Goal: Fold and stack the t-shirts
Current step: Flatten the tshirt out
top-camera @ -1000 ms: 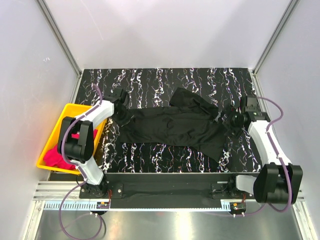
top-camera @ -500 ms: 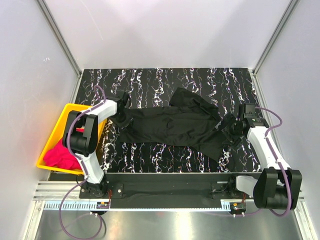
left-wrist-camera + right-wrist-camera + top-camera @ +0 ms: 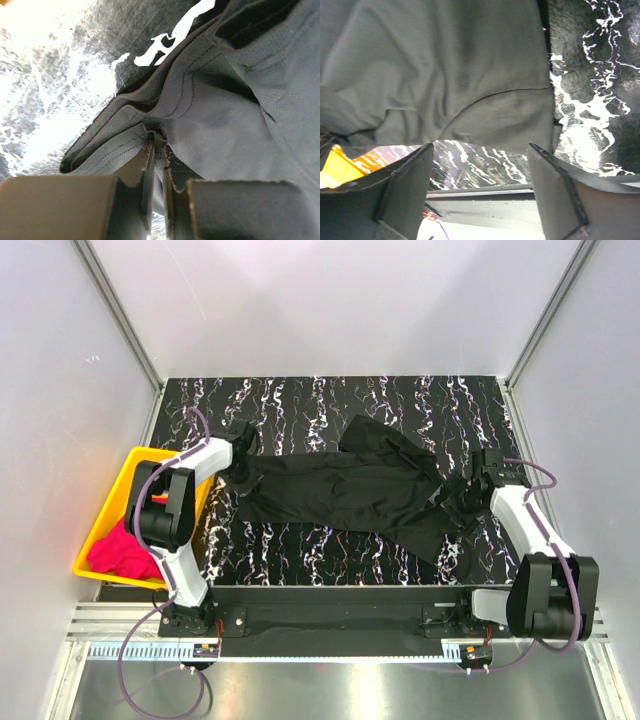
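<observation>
Left tool (image 3: pixel 156 142): nearly closed, with only a thin slit between its two fingers (image 3: pixel 148 165). A stitched fold at the edge of the black t-shirt (image 3: pixel 340 495) seems to be nipped at the tips, though the wrist view is too close and dark to be sure how much cloth is caught.
Left tool, position: down low at the left end of the black t-shirt, on the far left part of the desk (image 3: pixel 300 400), just beside the yellow tray (image 3: pixel 125 475).
Right tool (image 3: pixel 480 150): spread wide, holding nothing. The marbled desk surface shows in the gap between its fingers.
Right tool, position: at the right end of the black t-shirt, with the near edge of the cloth lying just beyond the fingertips.
Black t-shirt: lies across the middle of the desk, stretched from left to right between the two tools. It is rumpled, not flat. A bunched flap stands toward the far side right of centre, and a corner trails toward the near right.
Pink t-shirt (image 3: pixel 118 555): crumpled in a heap in the near end of the yellow tray, well apart from the black one.
Yellow tray: sits at the left edge of the desk, tilted outward, next to the left arm.
Desk: black with white marbled streaks, bare along the far edge and the near edge.
</observation>
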Controlling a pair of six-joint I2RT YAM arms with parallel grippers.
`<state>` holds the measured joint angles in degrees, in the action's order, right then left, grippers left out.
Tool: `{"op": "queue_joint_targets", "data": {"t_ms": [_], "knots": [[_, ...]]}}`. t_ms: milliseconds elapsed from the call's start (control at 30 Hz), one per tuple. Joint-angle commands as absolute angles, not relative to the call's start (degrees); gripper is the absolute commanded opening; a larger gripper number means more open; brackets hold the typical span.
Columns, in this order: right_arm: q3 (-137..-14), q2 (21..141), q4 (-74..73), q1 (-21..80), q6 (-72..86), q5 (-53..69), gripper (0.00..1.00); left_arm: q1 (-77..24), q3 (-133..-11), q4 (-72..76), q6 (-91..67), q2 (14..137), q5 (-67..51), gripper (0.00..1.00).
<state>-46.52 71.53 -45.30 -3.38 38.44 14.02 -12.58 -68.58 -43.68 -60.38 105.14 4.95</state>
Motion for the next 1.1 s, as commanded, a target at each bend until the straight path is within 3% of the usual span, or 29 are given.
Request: {"op": "queue_joint_targets", "data": {"t_ms": [0,33,100,300,633,733,867,1067], "knots": [[-46.06,73.65,-45.61,-3.60,37.18,13.53,0.79,-12.48,-68.47,-43.94,-56.78,100.38,8.44,0.10],[-45.97,74.61,-45.62,-3.60,37.00,13.97,0.72,-12.65,-68.12,-44.03,-56.17,98.46,8.61,0.09],[-45.27,75.41,-46.14,-3.60,36.91,15.02,0.68,-13.09,-66.63,-43.95,-54.23,96.16,8.79,0.06],[-45.52,78.04,-46.14,-3.60,34.90,12.67,0.69,-16.34,-61.80,-43.16,-50.10,85.80,10.55,0.04],[-50.62,83.84,-46.23,-4.39,29.00,3.17,0.70,-19.07,-45.89,-35.77,-49.39,67.16,3.52,0.03],[-52.03,85.16,-45.00,-4.39,29.35,4.39,0.70,-19.16,-40.44,-35.77,-50.45,60.49,2.29,0.02],[-53.26,87.10,-42.72,-4.39,30.06,9.65,0.61,-19.16,-34.55,-35.77,-48.00,52.66,-2.62,0.00],[-49.76,87.10,-42.19,-4.39,29.35,7.47,0.65,-19.16,-32.17,-36.04,-45.54,46.23,-7.20,0.00]]}}
